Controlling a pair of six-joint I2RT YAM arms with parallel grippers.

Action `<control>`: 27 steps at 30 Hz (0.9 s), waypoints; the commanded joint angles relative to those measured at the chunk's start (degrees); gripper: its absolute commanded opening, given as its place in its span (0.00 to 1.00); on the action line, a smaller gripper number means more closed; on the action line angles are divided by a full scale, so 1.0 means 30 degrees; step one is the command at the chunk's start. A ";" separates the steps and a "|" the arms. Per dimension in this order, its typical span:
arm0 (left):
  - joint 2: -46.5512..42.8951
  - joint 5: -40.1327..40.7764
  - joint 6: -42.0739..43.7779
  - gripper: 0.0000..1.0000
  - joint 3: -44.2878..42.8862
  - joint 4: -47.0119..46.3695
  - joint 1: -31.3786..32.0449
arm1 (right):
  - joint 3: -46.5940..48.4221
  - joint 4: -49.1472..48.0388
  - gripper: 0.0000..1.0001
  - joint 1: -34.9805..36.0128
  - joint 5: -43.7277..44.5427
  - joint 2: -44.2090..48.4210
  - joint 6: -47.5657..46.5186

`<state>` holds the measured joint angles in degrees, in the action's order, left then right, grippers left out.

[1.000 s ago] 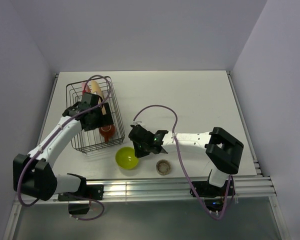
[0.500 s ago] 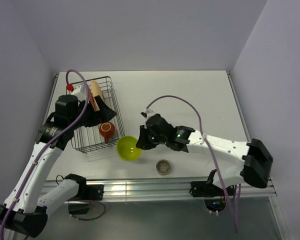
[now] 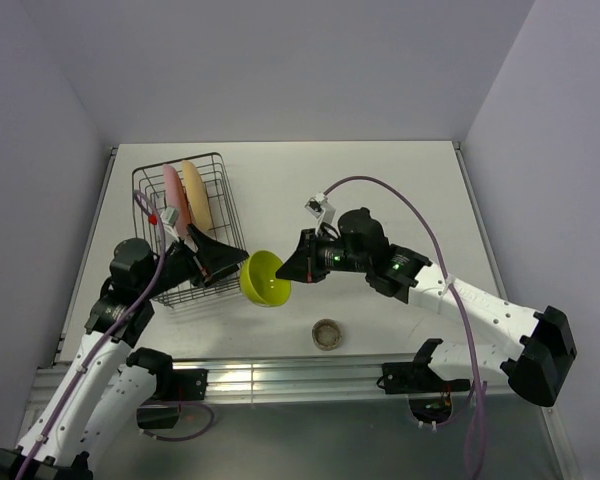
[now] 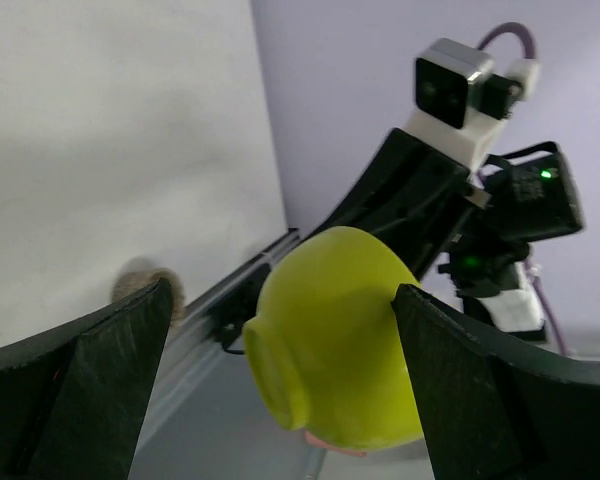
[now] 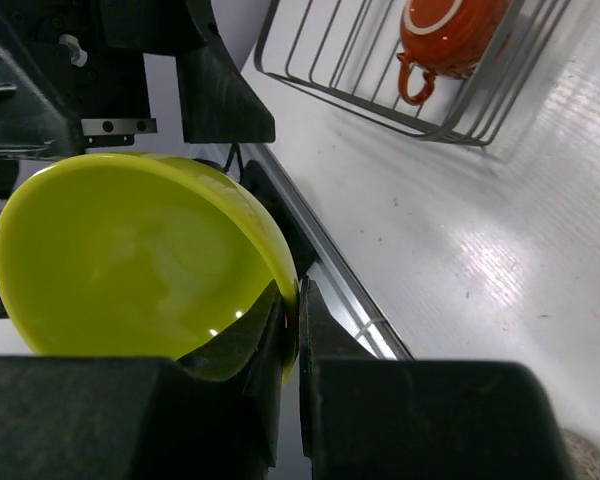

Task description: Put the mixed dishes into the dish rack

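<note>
The right gripper point(image 3: 289, 272) is clamped on the rim of the lime-green bowl point(image 3: 264, 278). It holds the bowl up off the white table point(image 3: 400, 190), tipped on edge. In the right wrist view one finger lies inside the bowl and the other outside, with the rim pinched between them. The bowl hangs just off the 4 o'clock corner of the dish rack point(image 3: 156, 196), outside the wire. The left gripper point(image 3: 230, 262) sits at the bowl's 9 o'clock, over that same corner of the rack, with its jaws spread wide. In the left wrist view the bowl's foot and outer wall face the camera between the two black fingers point(image 4: 85, 395), and neither finger touches it. Inside the rack, the pink plate point(image 3: 172, 204) and the yellow-orange plate point(image 3: 194, 198) stand on edge side by side toward 12 o'clock. The red-orange mug point(image 5: 448, 28) lies near the rack's near edge, as the right wrist view shows. The grey-beige cup point(image 3: 327, 334) stands on the table at about 5 o'clock from the bowl, apart from everything else.
</note>
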<state>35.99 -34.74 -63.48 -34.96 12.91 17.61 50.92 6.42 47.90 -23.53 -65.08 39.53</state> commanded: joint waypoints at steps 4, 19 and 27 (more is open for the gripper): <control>-0.0804 -0.2511 -0.5056 0.99 0.1016 -0.4882 0.0137 | -0.0359 -0.3192 0.00 -0.0293 -0.1473 -0.0046 0.0885; -0.1214 -0.3859 -0.6086 0.99 0.1049 -0.4362 0.0137 | 0.0225 -0.2519 0.00 -0.1141 -0.1531 -0.0660 0.0124; -0.1185 -0.4093 -0.5822 0.99 0.0727 -0.3834 0.0137 | 0.1042 -0.2227 0.00 -0.1230 -0.1883 -0.1333 -0.0167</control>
<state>33.21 -42.85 -81.10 -31.09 2.00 17.72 49.65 2.74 45.15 -30.02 -68.23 40.07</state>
